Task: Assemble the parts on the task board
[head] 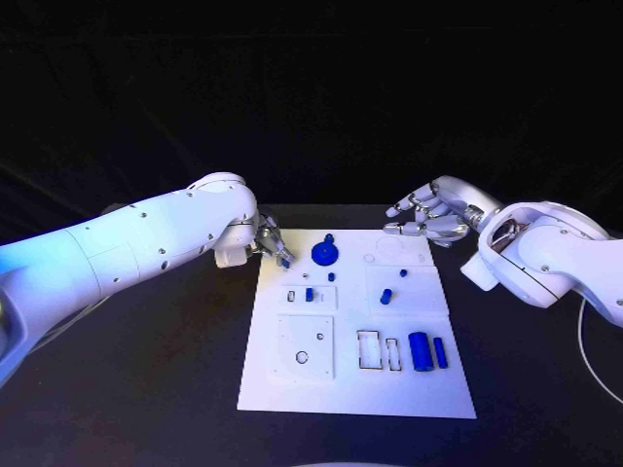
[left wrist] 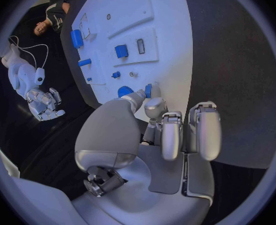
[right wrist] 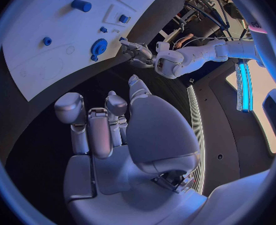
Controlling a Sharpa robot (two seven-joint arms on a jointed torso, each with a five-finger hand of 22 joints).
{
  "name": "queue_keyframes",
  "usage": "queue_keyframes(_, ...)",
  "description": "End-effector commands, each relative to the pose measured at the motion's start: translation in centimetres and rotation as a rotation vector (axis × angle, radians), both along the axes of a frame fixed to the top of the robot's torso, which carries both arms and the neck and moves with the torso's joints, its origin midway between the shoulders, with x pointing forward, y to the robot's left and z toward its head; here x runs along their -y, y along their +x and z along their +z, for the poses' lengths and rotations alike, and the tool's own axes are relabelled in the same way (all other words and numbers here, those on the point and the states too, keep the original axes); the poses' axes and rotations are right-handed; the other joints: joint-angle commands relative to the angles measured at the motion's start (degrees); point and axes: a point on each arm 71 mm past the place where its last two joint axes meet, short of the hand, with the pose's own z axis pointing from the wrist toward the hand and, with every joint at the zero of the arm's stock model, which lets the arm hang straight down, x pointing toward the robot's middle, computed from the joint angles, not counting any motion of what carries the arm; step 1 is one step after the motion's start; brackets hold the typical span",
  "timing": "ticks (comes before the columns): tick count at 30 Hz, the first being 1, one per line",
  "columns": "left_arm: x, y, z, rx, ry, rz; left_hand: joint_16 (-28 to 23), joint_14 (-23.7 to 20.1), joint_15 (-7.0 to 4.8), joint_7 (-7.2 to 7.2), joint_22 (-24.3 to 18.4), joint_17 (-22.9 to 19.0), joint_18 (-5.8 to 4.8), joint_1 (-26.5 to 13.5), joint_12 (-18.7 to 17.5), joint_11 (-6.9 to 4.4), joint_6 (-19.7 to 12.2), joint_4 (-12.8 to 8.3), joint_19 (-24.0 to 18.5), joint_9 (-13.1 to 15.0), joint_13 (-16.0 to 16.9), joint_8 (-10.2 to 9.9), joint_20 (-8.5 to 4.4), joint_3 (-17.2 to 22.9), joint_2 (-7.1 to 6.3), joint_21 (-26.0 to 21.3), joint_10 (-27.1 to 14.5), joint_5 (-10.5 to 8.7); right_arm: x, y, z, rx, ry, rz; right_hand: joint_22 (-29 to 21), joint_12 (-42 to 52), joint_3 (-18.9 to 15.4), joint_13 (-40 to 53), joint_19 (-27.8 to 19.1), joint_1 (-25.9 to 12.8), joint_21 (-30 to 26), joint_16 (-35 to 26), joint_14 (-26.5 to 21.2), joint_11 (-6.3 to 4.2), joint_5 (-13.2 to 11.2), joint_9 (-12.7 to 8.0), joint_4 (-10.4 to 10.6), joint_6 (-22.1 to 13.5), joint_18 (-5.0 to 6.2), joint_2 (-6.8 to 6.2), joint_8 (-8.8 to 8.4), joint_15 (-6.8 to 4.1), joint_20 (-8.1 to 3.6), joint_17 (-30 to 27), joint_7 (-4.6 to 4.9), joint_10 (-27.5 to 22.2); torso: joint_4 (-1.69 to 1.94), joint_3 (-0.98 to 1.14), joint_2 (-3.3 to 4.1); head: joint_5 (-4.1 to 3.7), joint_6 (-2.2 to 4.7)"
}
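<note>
Fingertips of my left hand (head: pixel 266 241) pinch a small blue part (left wrist: pixel 148 90) at the task board (head: pixel 311 389) edge, ten o'clock, beside the blue gear (head: pixel 326 255), ready for seating. My right hand (head: pixel 431 219) hovers at one o'clock, empty, fingers loosely curled apart.

Robotics lab: black table (head: pixel 143 389), dark backdrop (white task board (head: pixel 353 389) mid-table).
</note>
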Motion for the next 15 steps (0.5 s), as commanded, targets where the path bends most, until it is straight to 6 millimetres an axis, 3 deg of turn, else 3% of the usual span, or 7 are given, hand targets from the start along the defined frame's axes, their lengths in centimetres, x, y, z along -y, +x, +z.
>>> queue_keyframes(1,0.5,-0.7,0.3,0.02,-0.078,0.017,0.2,5.9,-0.3,-0.02,9.0,15.1,0.52,-1.3,0.7,-0.09,-0.2,-7.6,2.6,0.5,0.3,0.5,-0.39,9.2,-0.59,0.2,0.8,0.09,-0.1,-0.1,-0.1,-0.007,-0.007,0.016,-0.1,-0.1,-0.2,0.0,-0.4,0.0,-0.3,-0.2,2.6,-0.14,0.3,0.0,0.1,-0.3,1.15,0.62,0.2,-0.33,0.12,0.1,0.06,-0.1,0.2,0.01,-0.04,-0.11,-0.15)
queue_keyframes(15,0.3,-4.4,-1.6,0.084,-0.11,-0.034,0.2,5.9,-0.5,-0.33,9.8,15.1,0.32,-3.1,1.7,-0.26,0.1,-8.7,3.1,1.1,1.4,1.3,-0.5,12.8,-2.07,0.9,1.8,0.5,0.1,-0.2,-0.1,-0.008,-0.008,0.015,0.0,0.0,-0.2,0.1,-0.3,0.0,-0.2,-0.2,2.6,-0.15,0.3,0.0,0.1,-0.3,1.13,0.64,0.22,-0.33,0.12,0.1,0.06,-0.1,0.6,-0.07,-0.25,-0.16,-0.43)
